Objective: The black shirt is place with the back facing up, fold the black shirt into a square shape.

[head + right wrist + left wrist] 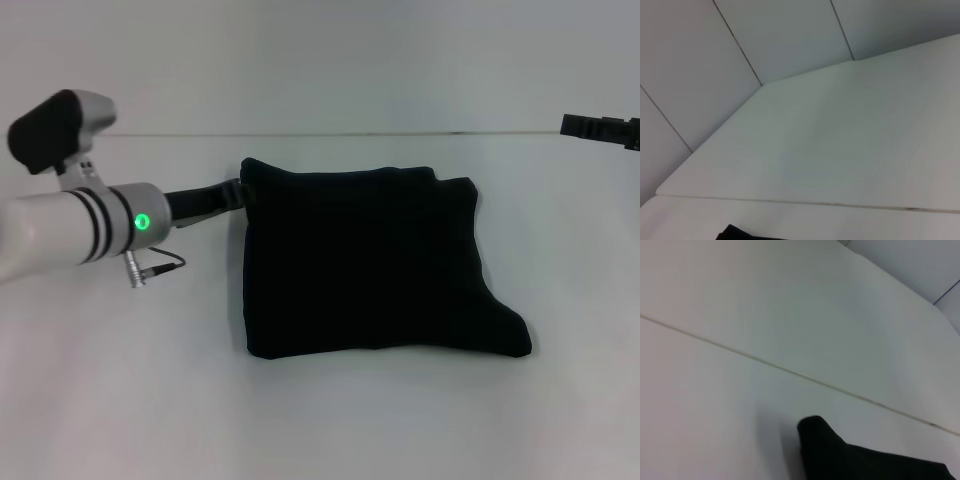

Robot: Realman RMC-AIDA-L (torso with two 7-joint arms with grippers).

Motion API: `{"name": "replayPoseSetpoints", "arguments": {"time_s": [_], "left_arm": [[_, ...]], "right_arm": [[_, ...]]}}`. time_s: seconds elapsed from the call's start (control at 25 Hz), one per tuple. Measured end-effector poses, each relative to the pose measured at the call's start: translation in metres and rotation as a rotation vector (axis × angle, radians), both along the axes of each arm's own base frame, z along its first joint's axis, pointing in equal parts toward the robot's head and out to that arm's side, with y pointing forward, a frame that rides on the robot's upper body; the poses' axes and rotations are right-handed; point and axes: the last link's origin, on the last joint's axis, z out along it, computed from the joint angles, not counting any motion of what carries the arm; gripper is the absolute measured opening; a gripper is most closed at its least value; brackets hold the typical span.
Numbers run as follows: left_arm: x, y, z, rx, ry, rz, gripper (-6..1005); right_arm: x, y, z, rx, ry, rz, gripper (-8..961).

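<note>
While the shirt (370,265) lies folded into a rough square in the middle of the white table (120,400), the left gripper (228,197) reaches in low from the left and meets its far-left corner. Its black fingers merge with the black cloth there, so I cannot tell how far they are open or whether they have hold of the fabric. The left wrist view shows only that corner of cloth standing up a little from the table.

Well apart, the right gripper (600,128) sits high at the right edge of the head view, clear of the shirt; only a dark stub of it shows, and its opening cannot be judged either.

By my reading the fold is nearly done, though the shape is not quite square: the near-right corner juts out and the right edge runs ragged.

The risk lies at the left corner. If the fingers are still pinching cloth and the arm draws back, the top layer would likely drag with it and open the fold. A sideways pull could also slide the whole soft stack across the smooth table. Release should come first, and a straight lift after.
</note>
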Motion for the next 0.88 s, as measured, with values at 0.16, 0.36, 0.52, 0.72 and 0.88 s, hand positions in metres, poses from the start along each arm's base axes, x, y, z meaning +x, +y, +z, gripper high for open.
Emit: {"name": "replayPoseSetpoints", "arguments": {"time_s": [0.16, 0.36, 0.52, 0.72, 0.88], "left_arm": [[-0.005, -0.001, 0.014, -0.012, -0.026, -0.016, 90], [0.013, -0.001, 0.046, -0.055, -0.014, -0.206, 309], [0.044, -0.001, 0.051, -0.099, 0.079, -0.480, 584], [0.068, 0.001, 0.036, -0.159, 0.236, -0.698, 775], [0.076, 0.003, 0.028, -0.189, 0.332, -0.760, 881]], "right_arm": [[-0.001, 0.000, 0.001, 0.000, -0.002, 0.008, 898], [-0.016, -0.004, -0.004, -0.030, -0.042, 0.164, 897], [-0.032, -0.006, -0.021, -0.079, -0.101, 0.313, 897], [-0.047, 0.000, -0.041, -0.172, -0.219, 0.379, 896], [-0.061, 0.002, -0.053, -0.226, -0.253, 0.434, 894]]}}
